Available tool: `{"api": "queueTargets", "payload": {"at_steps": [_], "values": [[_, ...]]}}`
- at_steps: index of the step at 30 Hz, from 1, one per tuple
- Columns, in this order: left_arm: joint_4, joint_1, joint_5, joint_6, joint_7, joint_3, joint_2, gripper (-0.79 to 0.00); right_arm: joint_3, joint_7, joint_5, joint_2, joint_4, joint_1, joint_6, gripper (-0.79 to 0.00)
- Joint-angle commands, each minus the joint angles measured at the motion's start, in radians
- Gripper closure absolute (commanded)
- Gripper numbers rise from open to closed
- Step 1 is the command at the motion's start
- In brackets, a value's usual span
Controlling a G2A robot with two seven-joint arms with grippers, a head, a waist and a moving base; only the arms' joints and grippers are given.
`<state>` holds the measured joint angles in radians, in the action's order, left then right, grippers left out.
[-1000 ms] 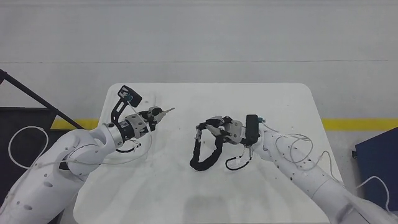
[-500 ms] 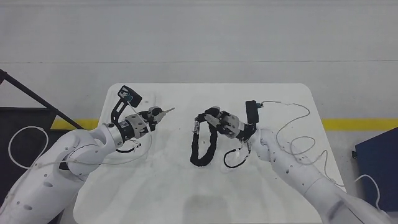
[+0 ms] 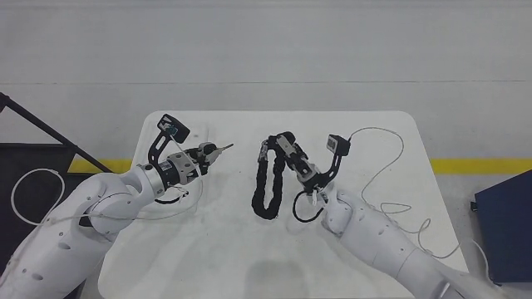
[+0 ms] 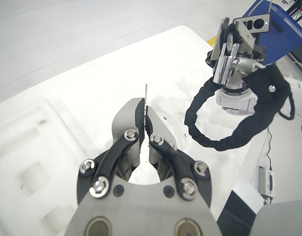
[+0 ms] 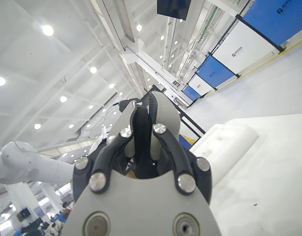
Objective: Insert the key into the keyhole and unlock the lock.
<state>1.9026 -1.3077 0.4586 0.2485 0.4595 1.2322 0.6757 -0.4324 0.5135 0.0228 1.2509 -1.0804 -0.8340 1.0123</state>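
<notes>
Left claw [image 4: 145,114]: pinched shut on the key [image 4: 146,94], blade poking past the tips.
Right claw [image 5: 143,104]: clamped on the lock [image 4: 223,67], held above the surface [image 3: 249,249]; black sleeved loop [image 4: 214,143] drooping below.
Foam tray [image 4: 23,128]: on the surface, beside the key-holding claw.
Change: lock swung up and round toward the key; key stayed put.
</notes>
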Motion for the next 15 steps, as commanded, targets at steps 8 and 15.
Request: {"api": "queueTargets", "payload": {"at_steps": [8, 15], "values": [[0.000, 0.000, 0.000, 0.000, 0.000, 0.000, 0.000, 0.000, -0.022, -0.315, -0.381, 0.048, 0.011, -0.054, 0.000, 0.000], [0.000, 0.000, 0.000, 0.000, 0.000, 0.000, 0.000, 0.000, -0.126, -0.436, -0.569, 0.100, 0.082, -0.094, 0.000, 0.000]]}}
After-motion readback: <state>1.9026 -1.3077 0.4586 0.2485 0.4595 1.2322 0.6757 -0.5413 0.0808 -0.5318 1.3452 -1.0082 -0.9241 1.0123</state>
